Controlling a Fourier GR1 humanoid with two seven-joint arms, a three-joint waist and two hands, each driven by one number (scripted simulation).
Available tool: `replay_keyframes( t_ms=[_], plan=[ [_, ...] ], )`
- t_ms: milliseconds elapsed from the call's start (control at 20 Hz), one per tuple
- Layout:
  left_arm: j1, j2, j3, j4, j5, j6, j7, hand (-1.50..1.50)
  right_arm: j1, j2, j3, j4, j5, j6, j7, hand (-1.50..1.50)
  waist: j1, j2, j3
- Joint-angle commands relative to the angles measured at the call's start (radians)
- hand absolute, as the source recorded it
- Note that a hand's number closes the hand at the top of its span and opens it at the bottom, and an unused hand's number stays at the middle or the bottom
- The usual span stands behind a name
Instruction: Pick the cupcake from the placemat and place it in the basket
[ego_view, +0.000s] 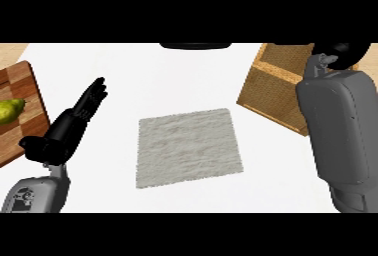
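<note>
1. Grey, rough-textured cloth placemat (189, 146) lies flat near the middle of the white counter (170, 75), slightly skewed, and I see no cupcake on it.
2. My left hand (70, 125) sits near the counter's left edge, black fingers straight and stretched toward the far edge, holding nothing.
3. My grey left forearm (33, 192) comes in at the near left corner.
4. My grey right forearm (343, 130) runs along the counter's right edge, reaching toward the far right corner.
5. My right hand (339, 50) is up at that corner, over the woven tan wicker basket (277, 87); only a dark part of it shows, and I cannot tell how its fingers stand or whether they hold anything.
6. The cupcake itself is nowhere that I can see; if it is under my right hand or inside the basket, it is hidden.
7. A brown wooden cutting board (18, 107) lies at the counter's left edge, with a green pear (9, 110) on it.
8. A dark rounded object (196, 45) sits at the far edge.
</note>
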Motion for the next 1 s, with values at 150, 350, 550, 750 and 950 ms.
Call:
replay_keyframes(
  t_ms=[150, 350, 550, 750, 950],
  plan=[
    [-0.02, -0.027, -0.01, 0.035, -0.04, 0.033, -0.015, 0.0, 0.094, -0.071, -0.049, 0.068, -0.032, -0.112, -0.166, 1.5, 0.001, 0.001, 0.0],
    [0.009, 0.005, 0.015, -0.007, 0.004, -0.024, -0.007, 0.0, 0.124, -0.066, -0.061, 0.166, -0.051, -0.223, -0.274, 1.5, 0.006, 0.001, 0.0],
    [0.042, 0.001, -0.006, -0.048, -0.011, -0.025, -0.017, 0.0, 0.126, -0.069, -0.158, 0.225, -0.099, -0.414, -0.324, 1.5, 0.018, 0.005, 0.001],
    [-0.058, -0.024, 0.003, 0.053, -0.025, 0.001, -0.016, 0.0, 0.085, -0.089, -0.14, 0.316, -0.143, -0.4, -0.407, -1.5, 0.005, 0.004, 0.0],
    [0.002, -0.012, 0.01, -0.022, -0.028, -0.002, 0.007, 0.0, 0.002, -0.164, -0.139, 0.323, -0.171, -0.285, -0.407, -1.5, 0.007, 0.0, 0.0]
  ],
)
